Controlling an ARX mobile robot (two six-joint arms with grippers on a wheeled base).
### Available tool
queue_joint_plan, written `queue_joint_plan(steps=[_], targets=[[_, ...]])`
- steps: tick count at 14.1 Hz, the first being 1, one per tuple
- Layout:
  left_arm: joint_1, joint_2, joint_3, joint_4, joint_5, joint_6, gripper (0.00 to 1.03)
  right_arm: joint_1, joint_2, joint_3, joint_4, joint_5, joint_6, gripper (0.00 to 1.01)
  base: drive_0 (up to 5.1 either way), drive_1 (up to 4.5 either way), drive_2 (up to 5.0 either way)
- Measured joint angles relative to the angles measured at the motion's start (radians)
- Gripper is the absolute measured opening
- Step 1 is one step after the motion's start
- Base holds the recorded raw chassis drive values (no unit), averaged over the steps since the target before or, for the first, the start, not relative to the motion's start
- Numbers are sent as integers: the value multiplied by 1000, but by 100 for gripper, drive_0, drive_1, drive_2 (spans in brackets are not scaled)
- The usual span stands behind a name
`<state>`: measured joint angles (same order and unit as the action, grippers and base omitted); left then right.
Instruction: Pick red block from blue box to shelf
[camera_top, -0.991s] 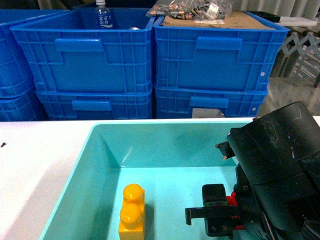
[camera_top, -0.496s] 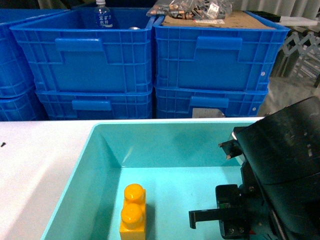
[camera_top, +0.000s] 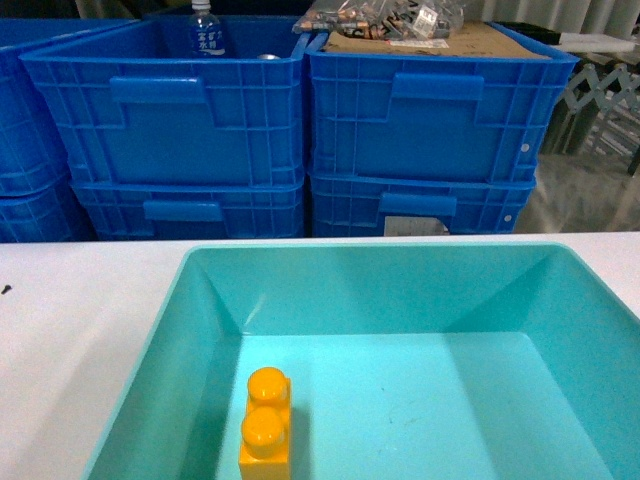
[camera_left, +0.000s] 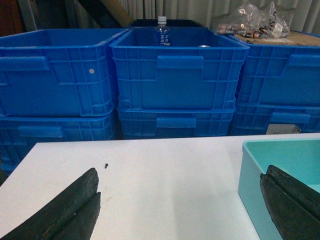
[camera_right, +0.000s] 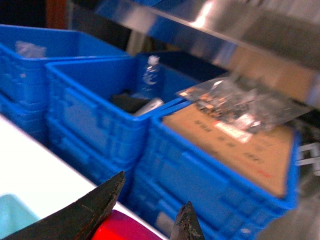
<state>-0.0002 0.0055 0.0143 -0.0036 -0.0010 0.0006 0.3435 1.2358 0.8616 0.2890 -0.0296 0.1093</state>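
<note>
Red block (camera_right: 117, 229) beneath steel shelf (camera_right: 215, 25)

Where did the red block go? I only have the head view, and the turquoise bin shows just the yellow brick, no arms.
Observer: The red block is between the right gripper fingers in the right wrist view, at the bottom edge.
Operator: Is that arm clear of the blue box?
Observer: Only a corner of the blue box shows, low left in that view; the camera faces the bright blue crates.
Operator: Any shelf in sight?
Observer: A blurred silver rail of the shelf crosses the top of the right wrist view.
Operator: And the left arm?
Observer: The left gripper is open and empty over the white table, beside the box.
</note>
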Motion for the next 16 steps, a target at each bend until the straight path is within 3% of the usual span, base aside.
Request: queue_joint_plan(steps=[2, 4, 5, 8, 10, 12, 14, 16], targets=[[0, 0, 0, 0, 0, 0, 98, -211, -106, -111, 159, -16, -97, 29, 0, 0, 0], [0, 0, 0, 0, 0, 0, 98, -391, -205, -285, 250, 1, -141, 29, 0, 0, 0], [0, 0, 0, 0, 0, 0, 98, -445, -285, -375, 261, 12, -145, 29, 0, 0, 0], [0, 0, 0, 0, 0, 0, 98, -488, -546, -520, 227, 28, -117, 29, 0, 0, 0], [0, 0, 0, 0, 0, 0, 98, -494, -678, -608, 151, -18, -101, 29, 0, 0, 0], [0, 0, 0, 0, 0, 0, 98, -494, -695, -614, 169, -62, -99, 29, 0, 0, 0], [0, 0, 0, 0, 0, 0, 98, -459, -695, -611, 167, -67, -97, 29, 0, 0, 0], [0, 0, 0, 0, 0, 0, 98, -455, -695, -610, 167, -67, -94, 29, 0, 0, 0]])
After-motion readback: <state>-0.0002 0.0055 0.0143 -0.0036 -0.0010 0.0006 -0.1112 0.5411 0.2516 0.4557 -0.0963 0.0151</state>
